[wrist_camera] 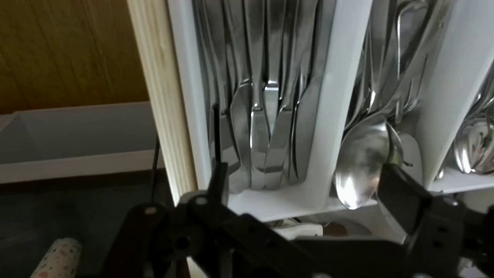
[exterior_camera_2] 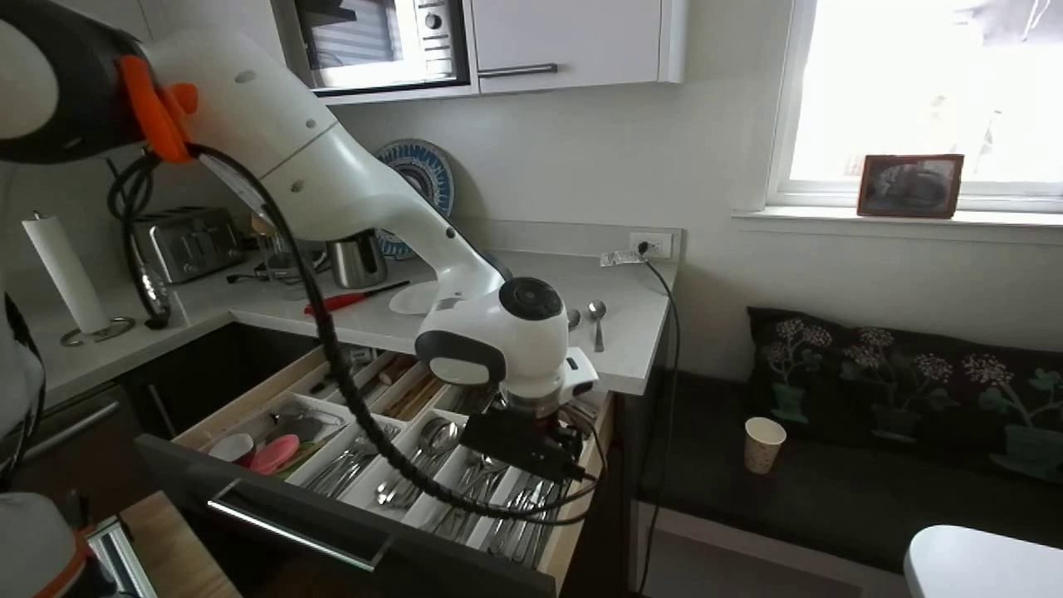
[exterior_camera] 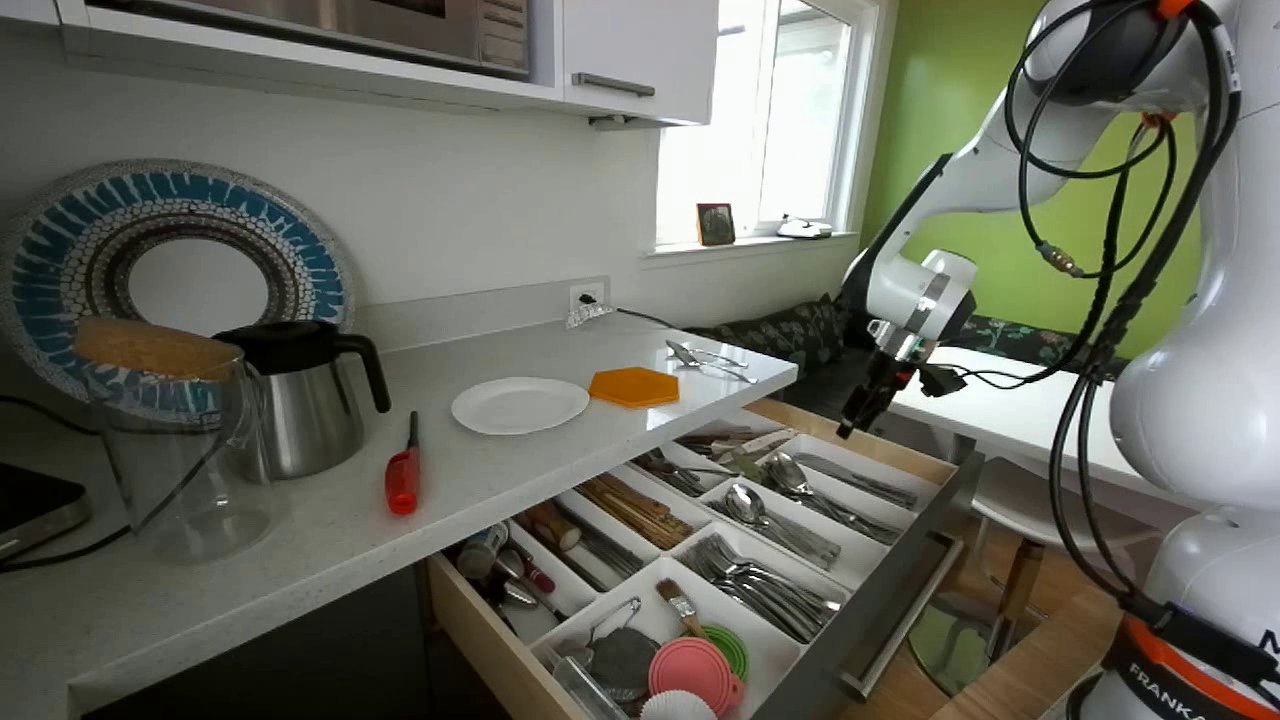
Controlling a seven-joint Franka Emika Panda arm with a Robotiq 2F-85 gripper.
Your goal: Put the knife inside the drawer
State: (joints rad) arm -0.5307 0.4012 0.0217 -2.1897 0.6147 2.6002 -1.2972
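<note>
The drawer point(exterior_camera: 490, 640) is pulled open, its pale-wood sides and white divider compartments full of cutlery; it also shows in an exterior view point(exterior_camera_2: 249, 389) and the wrist view point(wrist_camera: 162, 88). Several silver knives point(wrist_camera: 266, 135) lie side by side in the end compartment, also seen in both exterior views point(exterior_camera: 860, 482) point(exterior_camera_2: 527, 519). No separate knife shows outside the drawer. My gripper point(wrist_camera: 305, 170) is open, with nothing between its fingers, above the drawer's end by the knife and spoon compartments. In an exterior view the gripper point(exterior_camera: 856, 418) points down; elsewhere the wrist hardware mostly hides it.
The white counter point(exterior_camera: 600, 460) overhangs the drawer's back. On it are a white plate point(exterior_camera: 520, 405), an orange hexagonal mat point(exterior_camera: 634, 387), spoons point(exterior_camera_2: 597, 320), a red-handled tool point(exterior_camera: 403, 480), a glass jug point(exterior_camera: 190, 470) and a steel pot point(exterior_camera: 310, 410). A paper cup point(exterior_camera_2: 762, 444) stands on the bench.
</note>
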